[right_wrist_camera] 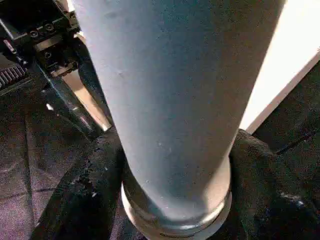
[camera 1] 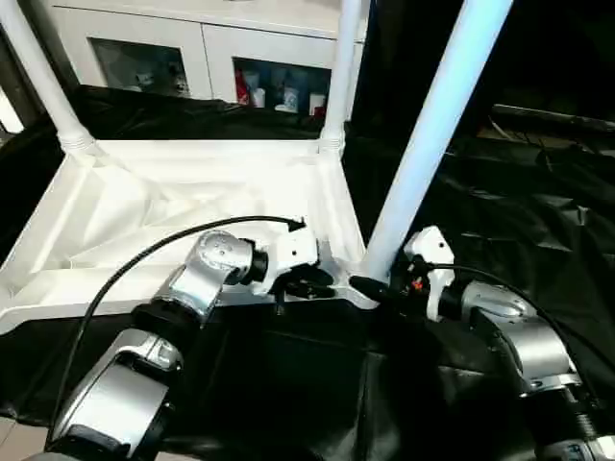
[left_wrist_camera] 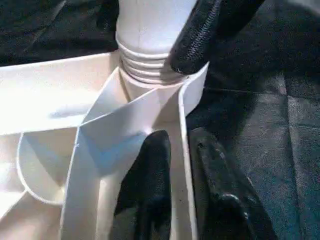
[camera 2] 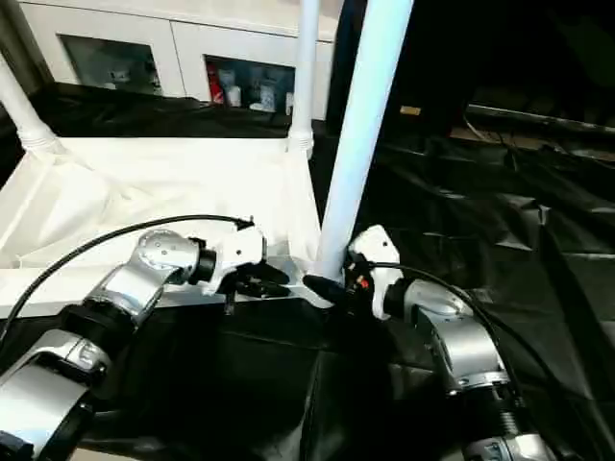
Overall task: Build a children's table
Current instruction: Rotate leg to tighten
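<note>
Gripping leg [camera 1: 423, 144] base, right gripper [camera 1: 377, 288] level.

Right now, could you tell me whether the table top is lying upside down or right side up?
Upside down: the table top shows its ribbed underside, with legs rising from its corners.

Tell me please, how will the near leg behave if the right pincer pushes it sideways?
The near leg looks like a stiff, smooth tube, so it would probably not bend but might slip between the fingers. Standing tall in its corner socket, it could lever the light-looking tabletop.
</note>
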Motion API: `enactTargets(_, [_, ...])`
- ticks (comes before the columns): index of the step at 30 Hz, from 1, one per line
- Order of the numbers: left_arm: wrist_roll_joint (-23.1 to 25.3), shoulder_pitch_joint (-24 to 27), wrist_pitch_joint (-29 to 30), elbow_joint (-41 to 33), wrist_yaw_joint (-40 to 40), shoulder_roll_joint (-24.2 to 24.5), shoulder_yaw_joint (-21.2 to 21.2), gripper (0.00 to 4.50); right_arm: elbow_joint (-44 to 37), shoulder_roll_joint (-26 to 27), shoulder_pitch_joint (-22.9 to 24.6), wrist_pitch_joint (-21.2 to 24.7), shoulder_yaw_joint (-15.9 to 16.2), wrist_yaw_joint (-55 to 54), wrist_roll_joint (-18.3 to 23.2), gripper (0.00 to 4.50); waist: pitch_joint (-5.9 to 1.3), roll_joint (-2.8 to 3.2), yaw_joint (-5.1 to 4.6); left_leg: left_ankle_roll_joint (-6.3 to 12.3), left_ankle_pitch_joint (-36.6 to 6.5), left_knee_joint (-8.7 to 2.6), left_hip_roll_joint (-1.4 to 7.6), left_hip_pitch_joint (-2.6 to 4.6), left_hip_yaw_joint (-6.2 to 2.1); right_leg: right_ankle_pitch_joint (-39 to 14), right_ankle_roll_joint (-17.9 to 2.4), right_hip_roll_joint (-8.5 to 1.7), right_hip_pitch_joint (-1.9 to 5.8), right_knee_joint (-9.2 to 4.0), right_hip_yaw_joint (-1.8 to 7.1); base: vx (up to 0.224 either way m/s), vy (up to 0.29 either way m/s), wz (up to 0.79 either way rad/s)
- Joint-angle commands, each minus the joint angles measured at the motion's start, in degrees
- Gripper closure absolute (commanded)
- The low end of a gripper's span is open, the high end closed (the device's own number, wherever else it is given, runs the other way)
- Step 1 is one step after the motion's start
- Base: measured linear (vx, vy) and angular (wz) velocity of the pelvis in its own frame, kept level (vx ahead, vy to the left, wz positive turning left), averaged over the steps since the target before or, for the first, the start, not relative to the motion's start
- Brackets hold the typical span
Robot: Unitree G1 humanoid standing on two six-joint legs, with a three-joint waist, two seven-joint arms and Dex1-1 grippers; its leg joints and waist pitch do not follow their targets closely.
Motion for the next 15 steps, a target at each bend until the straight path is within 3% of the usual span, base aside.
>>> enactTargets(1, [1.9,0.0,1.7,1.1,0.4,1.9,-0.8,4.05,-1.0,-0.1,0.7,-0.1,1.5,1.0,-0.2,1.84,-3.34,-0.25,0.26,2.75,-12.3,-3.15,2.5,0.97,-1.11,-4.9,-15.4,-3.63,2.17,-3.54,2.12,0.0,0.0,0.0])
enactTargets(4, [1.8,-0.1,2.2,0.9,0.3,2.0,-0.6,4.37,-0.5,-0.2,0.4,-0.3,1.6,1.1,-0.3,1.84,-3.31,-0.08,0.28,2.84,-12.6,-3.1,2.52,1.12,-1.05,-5.1,-15.7,-3.58,2.05,-3.54,2.16,0.0,0.0,0.0])
enactTargets(5, [1.8,-0.1,2.4,0.8,0.4,2.0,-0.5,4.47,-0.4,-0.2,0.3,-0.3,1.6,1.1,-0.3,1.84,-3.3,-0.42,0.26,2.93,-12.6,-3.09,2.51,1.11,-1.0,-5.2,-15.7,-3.57,2.05,-3.58,2.16,0.0,0.0,0.0])
enactTargets(12, [1.3,0.5,4.1,-0.9,-1.2,2.9,-0.8,4.47,0.1,-0.4,0.0,-0.6,1.9,1.3,-0.7,1.84,-3.18,-0.26,0.35,2.55,-13.3,-3.17,2.53,1.13,-1.08,-8.1,-14.9,-3.64,1.91,-3.74,2.18,0.0,0.0,0.0])
enactTargets(14, [1.4,0.8,4.2,-1.4,-1.4,3.2,-1.0,4.47,0.1,-0.2,0.0,-0.1,1.8,1.5,-0.3,1.84,-3.18,-0.53,0.3,2.44,-13.5,-3.15,2.54,1.12,-1.06,-8.4,-14.8,-3.62,1.89,-3.75,2.19,0.0,0.0,0.0])
enactTargets(15, [1.4,0.9,4.3,-1.6,-1.5,3.3,-1.1,4.49,0.1,-0.2,0.0,0.3,1.7,1.7,0.1,1.49,-3.19,-0.36,0.37,2.42,-13.3,-3.15,2.52,1.07,-1.1,-8.4,-14.7,-3.66,1.9,-3.7,2.21,0.0,0.0,0.0])
